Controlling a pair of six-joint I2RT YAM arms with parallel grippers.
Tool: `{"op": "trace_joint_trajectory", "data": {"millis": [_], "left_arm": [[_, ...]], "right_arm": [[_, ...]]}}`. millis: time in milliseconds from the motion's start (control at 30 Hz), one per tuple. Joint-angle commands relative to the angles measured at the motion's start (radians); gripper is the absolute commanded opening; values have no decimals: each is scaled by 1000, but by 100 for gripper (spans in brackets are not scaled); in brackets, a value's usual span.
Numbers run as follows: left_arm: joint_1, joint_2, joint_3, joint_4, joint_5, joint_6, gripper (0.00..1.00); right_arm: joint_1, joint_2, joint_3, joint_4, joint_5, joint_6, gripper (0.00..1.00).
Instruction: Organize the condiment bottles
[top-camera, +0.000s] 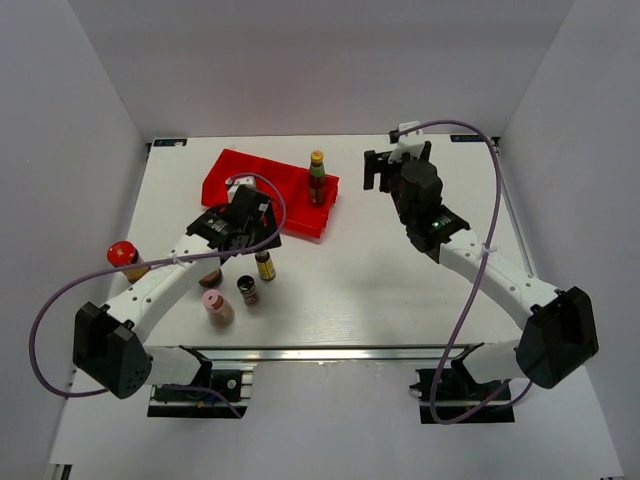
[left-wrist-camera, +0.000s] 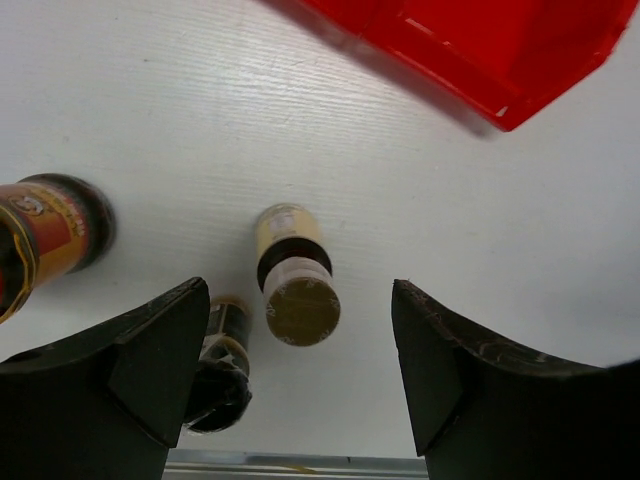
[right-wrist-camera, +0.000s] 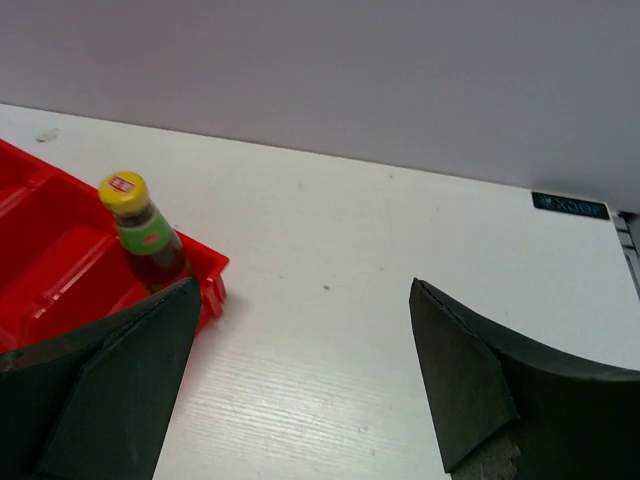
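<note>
My left gripper (top-camera: 243, 215) hangs open above the table, near the red tray's front edge. In its wrist view the jaws (left-wrist-camera: 298, 292) stand wide to either side of a yellow-capped dark bottle (left-wrist-camera: 297, 285) (top-camera: 265, 265) and touch nothing. A dark-capped bottle (left-wrist-camera: 222, 360) (top-camera: 248, 290) stands by the left finger. A pink-capped pale bottle (top-camera: 217, 308) is nearer the front. One brown jar (left-wrist-camera: 45, 235) (top-camera: 210, 277) is half hidden under the left arm. A red-lidded jar (top-camera: 124, 258) stands far left. A green-labelled bottle (top-camera: 317, 178) (right-wrist-camera: 140, 235) stands in the tray. My right gripper (top-camera: 383, 172) (right-wrist-camera: 302, 290) is open and empty.
The red three-compartment tray (top-camera: 250, 180) (right-wrist-camera: 60, 280) (left-wrist-camera: 480, 50) lies at the back left. White walls close in the table on three sides. A metal rail (top-camera: 330, 352) runs along the front edge, and purple cables loop from both arms.
</note>
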Motion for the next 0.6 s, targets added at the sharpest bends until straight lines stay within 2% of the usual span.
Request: {"op": "trace_joint_trajectory", "data": {"millis": [0,133,367,467,500,567], "left_arm": [[-13,36,35,-68,-101,0,83],[-23,71,53,-74,-103,-3,82],[-26,76,43,-55,-71,12,75],[-27,83,38,-57,-60,14,65],[-27,85,39,-60,-60,14,58],[-29,90,38,-68,-62,12,54]], "right_arm": [[2,-67,-30,53,108,-2,89],[2,-110,-83,39,217,76,89],[0,-167,-165,48,277,108,89],[-3,-164,-170,42,289,94,89],[-3,-161,-168,38,295,91,89],[-7,-153,-165,28,320,91,89]]}}
